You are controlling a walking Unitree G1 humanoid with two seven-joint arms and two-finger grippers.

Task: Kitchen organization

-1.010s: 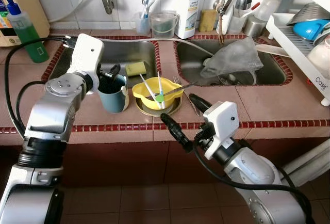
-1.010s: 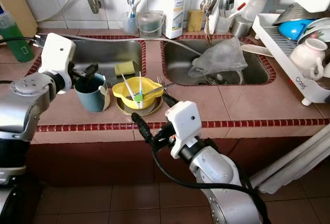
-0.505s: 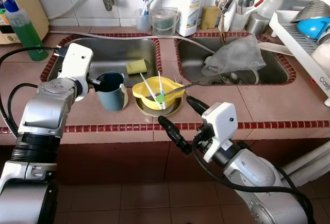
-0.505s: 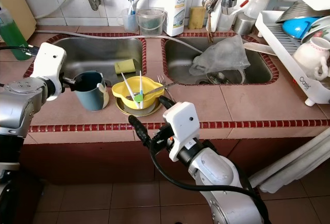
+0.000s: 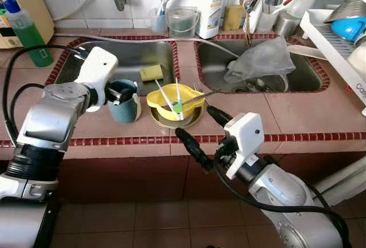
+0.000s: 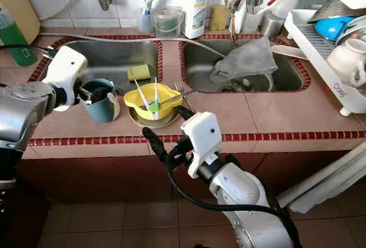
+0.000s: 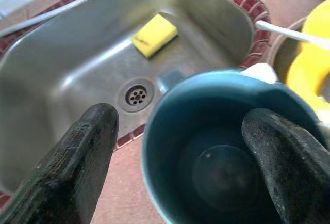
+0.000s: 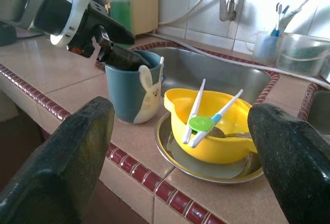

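The mug (image 5: pixel 124 102) stood on the bench (image 5: pixel 297 111) at centre left, beside the yellow bowl (image 5: pixel 174 103). Left gripper (image 5: pixel 117 92) jaws were open astride its rim. Right gripper (image 5: pixel 199 134) jaws were open above the bench edge.

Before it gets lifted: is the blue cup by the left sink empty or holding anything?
Empty: the left wrist view looks straight into the blue cup and shows a bare, dry bottom. The left gripper straddles its rim.

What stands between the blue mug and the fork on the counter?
The yellow bowl on its plate stands between the blue mug and the fork, seen in both eye views.
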